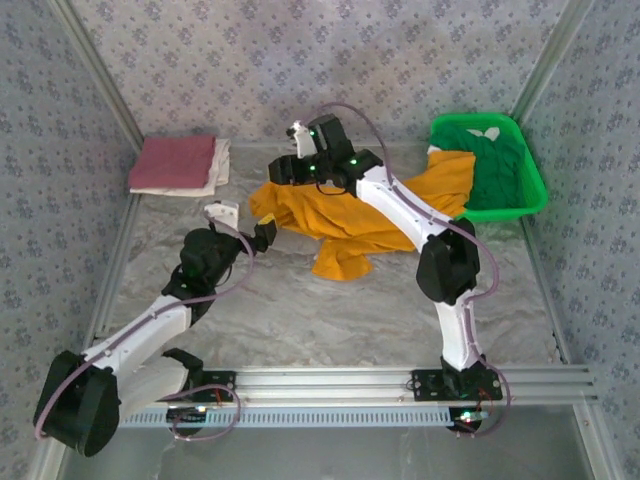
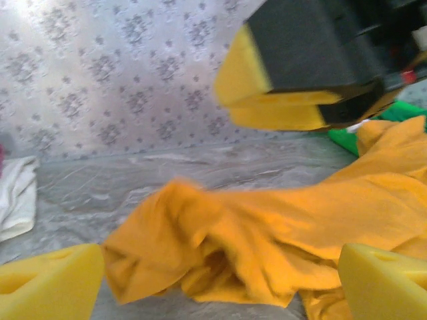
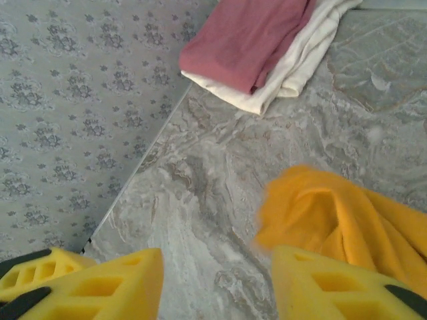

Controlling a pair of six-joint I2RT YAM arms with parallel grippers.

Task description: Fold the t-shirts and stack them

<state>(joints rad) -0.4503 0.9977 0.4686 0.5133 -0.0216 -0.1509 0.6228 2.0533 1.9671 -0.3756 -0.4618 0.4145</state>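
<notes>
Left gripper near-left, jaws wide, gripping nothing, at crumpled orange-yellow t-shirt mid-table. Right gripper beyond, jaws apart, shirt edge beside it. Far left: red t-shirt on white t-shirt. Far right: green t-shirt in basket.

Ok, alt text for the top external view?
An orange-yellow t-shirt lies crumpled mid-table, its right end touching a green basket that holds a green shirt. The left gripper and right gripper are open at its left end. A red shirt sits folded on a white one.
</notes>
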